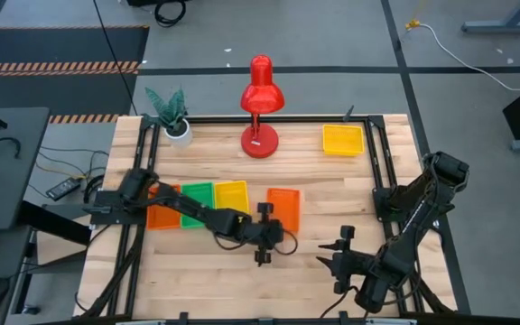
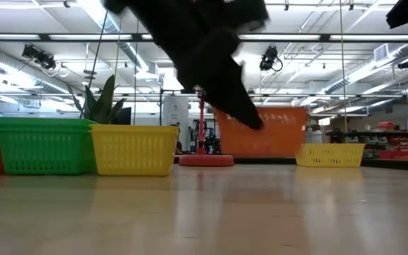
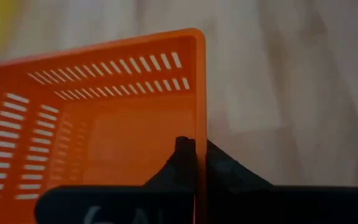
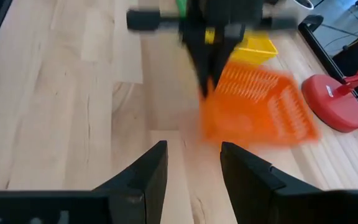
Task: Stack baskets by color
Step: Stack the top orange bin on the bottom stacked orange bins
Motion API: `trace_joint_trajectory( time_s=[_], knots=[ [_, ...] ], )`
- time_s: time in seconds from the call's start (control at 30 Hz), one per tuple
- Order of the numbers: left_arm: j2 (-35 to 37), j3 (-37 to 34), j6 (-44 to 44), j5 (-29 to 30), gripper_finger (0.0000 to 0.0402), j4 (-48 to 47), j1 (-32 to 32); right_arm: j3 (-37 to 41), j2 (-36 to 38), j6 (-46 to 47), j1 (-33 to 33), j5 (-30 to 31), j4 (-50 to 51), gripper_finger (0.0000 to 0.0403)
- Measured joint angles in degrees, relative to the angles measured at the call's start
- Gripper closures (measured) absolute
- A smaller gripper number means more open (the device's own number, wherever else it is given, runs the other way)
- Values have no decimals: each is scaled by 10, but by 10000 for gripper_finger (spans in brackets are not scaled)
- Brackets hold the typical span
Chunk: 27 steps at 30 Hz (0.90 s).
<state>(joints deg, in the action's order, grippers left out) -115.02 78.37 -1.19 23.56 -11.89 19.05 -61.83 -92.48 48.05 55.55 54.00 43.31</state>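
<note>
Here we look down on a wooden table point(image 1: 206, 280) with two dark robot arms reaching over it. The left gripper point(image 1: 262, 236) sits near the table's middle, its fingers clamped on the near wall of an orange basket point(image 1: 284, 204); from the left wrist view we see the two dark fingers pinching that thin orange wall between them. In the low view this basket appears tilted, with its underside turned toward the camera, so it seems at least partly lifted off the wood.

To the left of it, three more baskets stand side by side in a row, touching or nearly so: an orange one at the left end point(image 1: 162, 209), partly under the left arm, a green basket point(image 1: 197, 200) in the middle, and a yellow basket point(image 1: 231, 195) at the right end. A second yellow basket point(image 1: 343, 139) sits alone, well apart, by the far right edge.

The right gripper point(image 1: 339, 255) waits near the front right of the table, its fingers spread and holding nothing.

At the far edge we see a red desk lamp point(image 1: 260, 108) and a small potted plant point(image 1: 171, 113).
</note>
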Motion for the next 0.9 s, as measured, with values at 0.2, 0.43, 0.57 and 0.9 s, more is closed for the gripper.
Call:
trace_joint_trajectory(
  time_s=[0.2, 0.43, 0.57, 0.9],
  knots=[
    [108, 0, -83, 163, 395, -234, 51, 15, 0, 17, -1, 0, -1, 249],
    [229, 0, -322, 174, 395, -545, 128, 34, 0, 49, -1, 3, -1, 249],
    [258, 0, -462, 100, 395, -710, 179, 35, 0, 48, -3, 6, -2, 249],
    [278, -14, -592, 19, 395, -777, 303, 35, 0, 42, -3, 25, 0, 249]
  ],
)
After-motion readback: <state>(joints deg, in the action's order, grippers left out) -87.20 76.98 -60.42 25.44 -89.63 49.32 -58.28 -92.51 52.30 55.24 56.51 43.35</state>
